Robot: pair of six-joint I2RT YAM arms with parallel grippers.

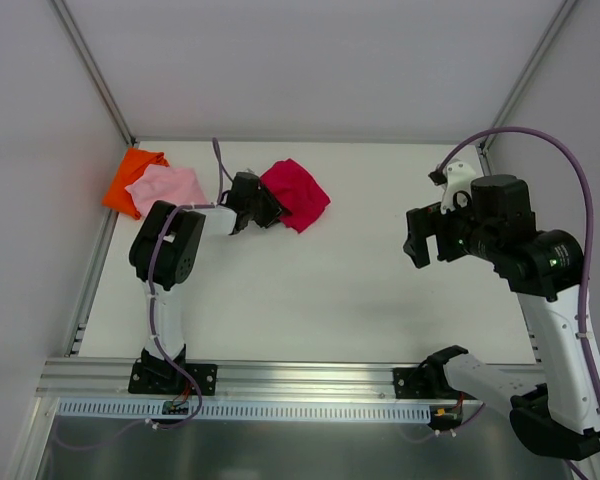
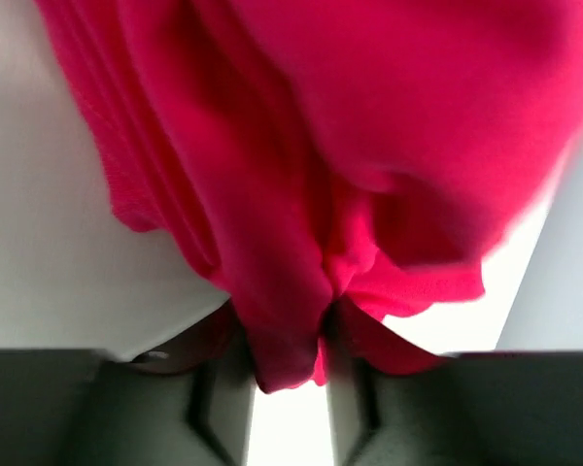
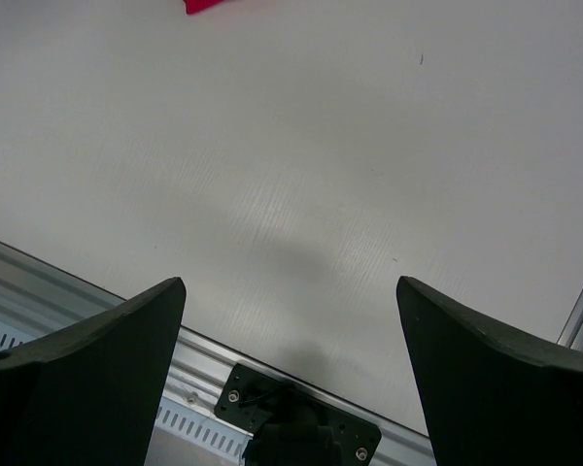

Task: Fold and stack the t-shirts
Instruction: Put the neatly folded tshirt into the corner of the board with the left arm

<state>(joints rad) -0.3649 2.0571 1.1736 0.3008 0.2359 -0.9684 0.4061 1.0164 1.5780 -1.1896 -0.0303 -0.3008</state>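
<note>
Left wrist: crimson shirt point(image 2: 369, 146) inside tool point(image 2: 285, 393)

Bright, even light; crimson t-shirt point(image 2: 301, 194) softly blurred

Left end effector point(image 2: 287, 388) clamped, right end effector point(image 3: 290, 291) spread wide

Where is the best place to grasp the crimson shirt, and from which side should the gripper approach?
Take the crimson shirt by the bunched edge on its left side, coming in low from the left, where the left gripper pinches it. The shirt lies crumpled, and a narrow fold there fits between the fingers.
</note>
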